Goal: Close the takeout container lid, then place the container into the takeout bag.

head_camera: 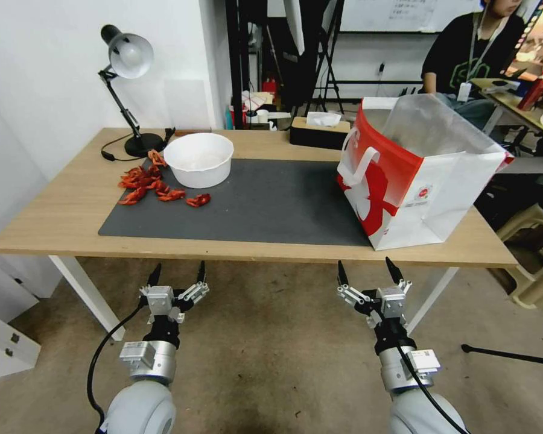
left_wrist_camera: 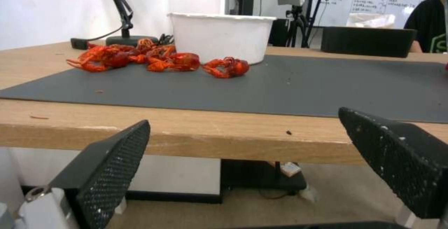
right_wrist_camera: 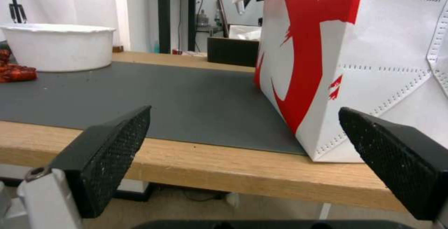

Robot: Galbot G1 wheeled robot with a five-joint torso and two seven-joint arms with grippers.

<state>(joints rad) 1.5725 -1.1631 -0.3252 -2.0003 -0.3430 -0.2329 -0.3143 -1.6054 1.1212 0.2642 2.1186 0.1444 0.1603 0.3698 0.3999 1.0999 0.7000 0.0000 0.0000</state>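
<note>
Head view gives me the bench: the takeout bag (head_camera: 419,175) stands open on the right end of the table (head_camera: 54,205), its near corner overlapping the dark mat (head_camera: 265,199), with the white bowl (head_camera: 199,158) and a scatter of red crayfish (head_camera: 145,184) at the mat's far left. I cannot find the takeout container anywhere on the table from here; whether it already sits down inside the bag I cannot tell, since the foil lining hides the bottom. My left gripper (head_camera: 178,274) and right gripper (head_camera: 368,271) both sit just in front of the table's front edge, fingers pointing forward and spread wide, empty. So the step in hand, as I judge it, is to locate the box before committing either arm. I'd bring the head over the bag mouth first. If it has to go in, I'd lower it between the white handles without brushing them, because the bag looks light enough to tip. The right wrist view puts the bag (right_wrist_camera: 355,64) just ahead of the right gripper (right_wrist_camera: 243,141); the left gripper (left_wrist_camera: 243,145) faces the crayfish (left_wrist_camera: 154,59) and bowl (left_wrist_camera: 219,36).
</note>
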